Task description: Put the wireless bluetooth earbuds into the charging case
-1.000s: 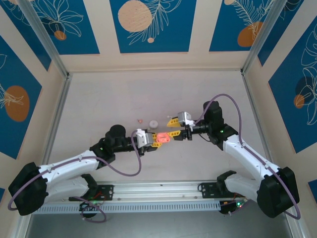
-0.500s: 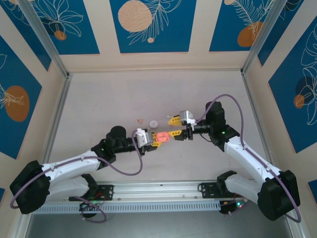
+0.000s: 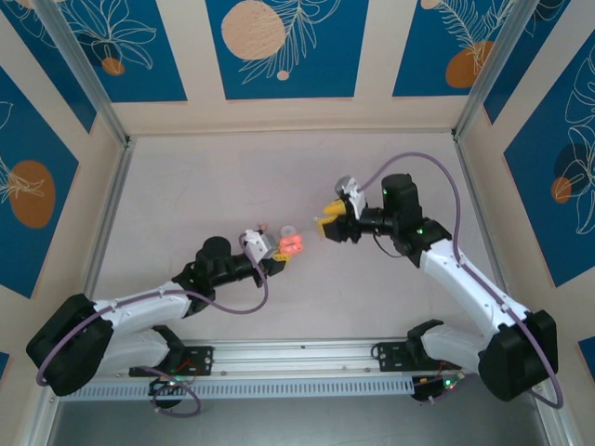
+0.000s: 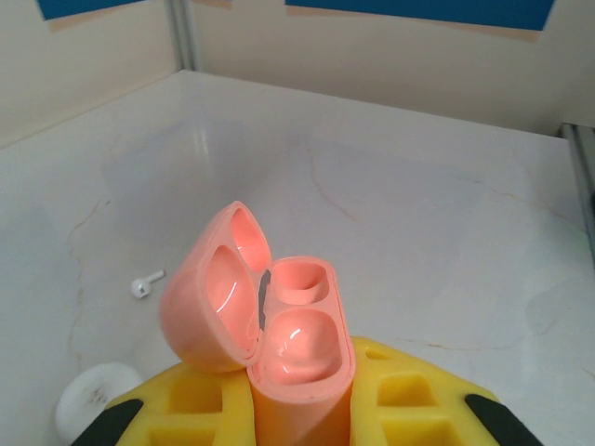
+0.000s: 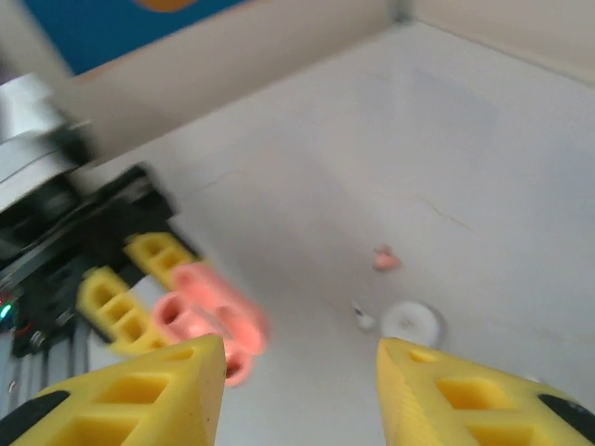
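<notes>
left gripper (image 4: 299,401) clamps pink charging case (image 4: 297,336), lid open, both cups empty. right gripper (image 5: 302,372) hangs part-open, holding nothing. white earbud (image 4: 143,284) lies near white disc (image 4: 91,401); i'd pinch it gently, go slow, w/ case level.

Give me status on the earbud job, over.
Left end effector shut on charging case: open, empty. Right end effector open, empty. Two white earbuds loose on table, beside white disc.
</notes>
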Controlling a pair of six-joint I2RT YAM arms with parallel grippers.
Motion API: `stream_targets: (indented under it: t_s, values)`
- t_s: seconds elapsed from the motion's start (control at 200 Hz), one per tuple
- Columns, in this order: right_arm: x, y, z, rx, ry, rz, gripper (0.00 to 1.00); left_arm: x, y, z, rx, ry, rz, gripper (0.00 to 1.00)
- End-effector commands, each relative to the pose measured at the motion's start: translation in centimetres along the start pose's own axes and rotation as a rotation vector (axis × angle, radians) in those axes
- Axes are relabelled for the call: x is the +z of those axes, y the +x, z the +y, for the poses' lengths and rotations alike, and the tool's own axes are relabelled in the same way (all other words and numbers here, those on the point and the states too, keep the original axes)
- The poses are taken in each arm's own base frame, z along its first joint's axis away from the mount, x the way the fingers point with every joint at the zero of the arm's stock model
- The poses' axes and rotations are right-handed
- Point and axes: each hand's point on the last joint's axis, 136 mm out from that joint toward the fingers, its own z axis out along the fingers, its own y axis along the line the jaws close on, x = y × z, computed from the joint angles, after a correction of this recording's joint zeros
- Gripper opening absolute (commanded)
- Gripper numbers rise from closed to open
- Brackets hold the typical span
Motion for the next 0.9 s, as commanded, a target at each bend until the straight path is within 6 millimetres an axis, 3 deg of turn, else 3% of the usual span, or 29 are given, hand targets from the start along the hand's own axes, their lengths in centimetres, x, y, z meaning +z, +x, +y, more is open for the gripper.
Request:
stream_targets:
  t_s: [0.0, 0.25, 0.725, 0.895]
  values:
    - [-0.3, 4.5, -5.0, 0.383, 0.288, 0.233, 0.46, -0.6, 0.3, 1.4, -0.039, -0.080, 0.003, 0.16]
    - [1.8, 7.8, -8.2, 0.703, 0.442, 0.490, 0.46, -1.5, 1.4, 2.1, -0.043, -0.140, 0.060, 0.16]
    - [7.3, 12.6, -11.9, 0.750, 0.564, 0.776, 0.46, -2.5, 1.8, 2.2, -0.023, -0.167, 0.096, 0.16]
    - [9.1, 13.3, -12.3, 0.765, 0.535, 0.802, 0.45, -2.5, 1.8, 2.2, -0.022, -0.169, 0.097, 0.16]
